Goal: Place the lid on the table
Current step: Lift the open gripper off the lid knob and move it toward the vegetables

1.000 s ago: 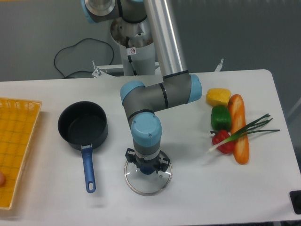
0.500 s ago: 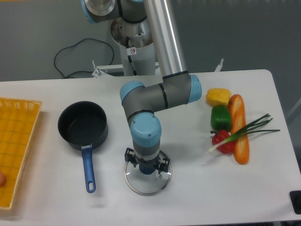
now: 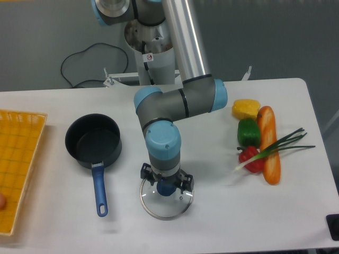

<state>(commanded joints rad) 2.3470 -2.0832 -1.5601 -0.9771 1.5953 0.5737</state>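
directly under the claw (image 3: 166, 187), the lid (image 3: 166, 200)

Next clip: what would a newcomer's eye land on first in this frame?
The big silver-and-blue arm reaching down mid-table, its gripper over the blue knob of the glass lid lying on the white table near the front edge. Then the empty dark saucepan to the left, and the bright toy vegetables at right.

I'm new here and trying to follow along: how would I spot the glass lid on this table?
Start at the white table and follow the big silver and blue arm down to its gripper near the front edge. Directly beneath lies the lid, flat on the tabletop, right of the dark saucepan. It is the only see-through disc, metal-rimmed with a blue knob.
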